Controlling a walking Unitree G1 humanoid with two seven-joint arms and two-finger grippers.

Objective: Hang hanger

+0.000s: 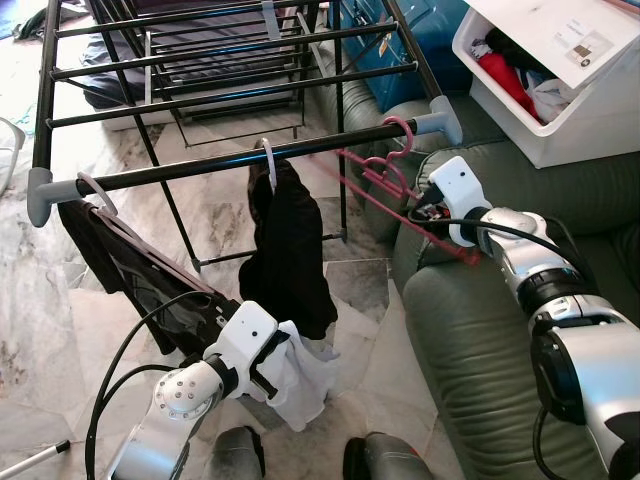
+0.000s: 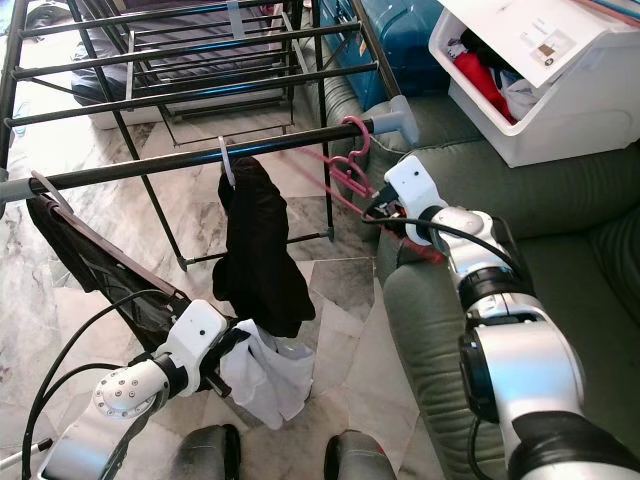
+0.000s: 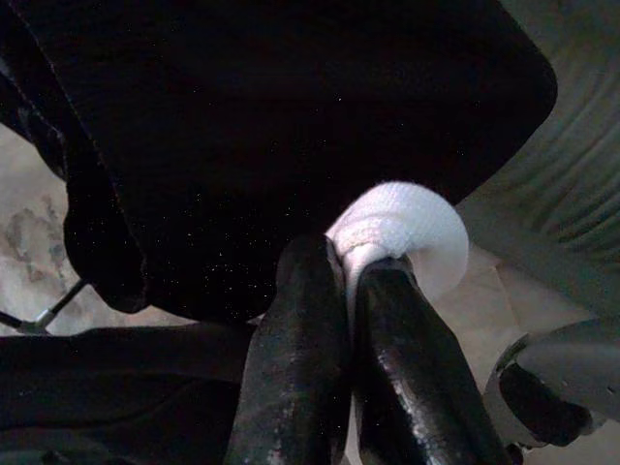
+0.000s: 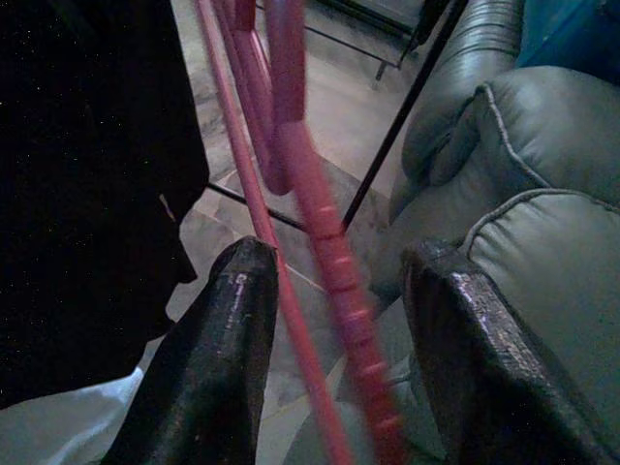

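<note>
I see the green sofa (image 1: 480, 340) along my right side and the black drying rack (image 1: 240, 160) standing on the marble floor (image 1: 40, 330) ahead. A white bin (image 1: 590, 120) of clothes sits on the sofa back. A black garment (image 1: 290, 250) hangs from the rack's front bar on a white hanger (image 1: 268, 160), and a dark one (image 1: 120, 260) hangs further left. The pink hanger (image 1: 385, 165) has its hook over the front bar, close to the bar's right end cap, its body slanting down toward the sofa. My right gripper (image 4: 334, 320) sits spread wide, the hanger's bars running between the fingers, not clamped. My left gripper (image 3: 349, 291) is low, pinched tight on a fold of white cloth (image 1: 300, 385).
</note>
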